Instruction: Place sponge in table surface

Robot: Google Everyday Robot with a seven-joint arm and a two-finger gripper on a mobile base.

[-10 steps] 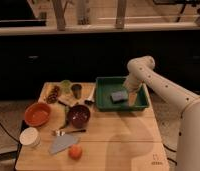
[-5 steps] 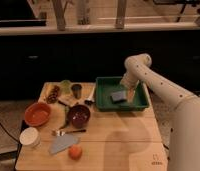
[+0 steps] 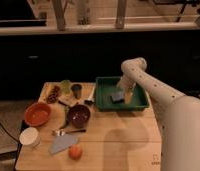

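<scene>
The sponge (image 3: 117, 96), a small grey-blue block, lies inside the green tray (image 3: 107, 84) at the back right of the table surface (image 3: 118, 140), a light wooden top. My gripper (image 3: 127, 94) hangs down from the white arm (image 3: 134, 67) into the tray, right beside the sponge's right edge. Whether it touches the sponge I cannot tell.
An orange bowl (image 3: 38, 113), a dark bowl (image 3: 79, 114), a white cup (image 3: 29, 136), an orange fruit (image 3: 75, 151), a flat grey-blue sheet (image 3: 63, 143), a spoon (image 3: 68, 132) and a dark cup (image 3: 76, 90) fill the table's left half. A small logo (image 3: 155, 162) marks the front right corner.
My gripper has moved left over the tray and come down next to the sponge. The sponge and other objects have not moved.
</scene>
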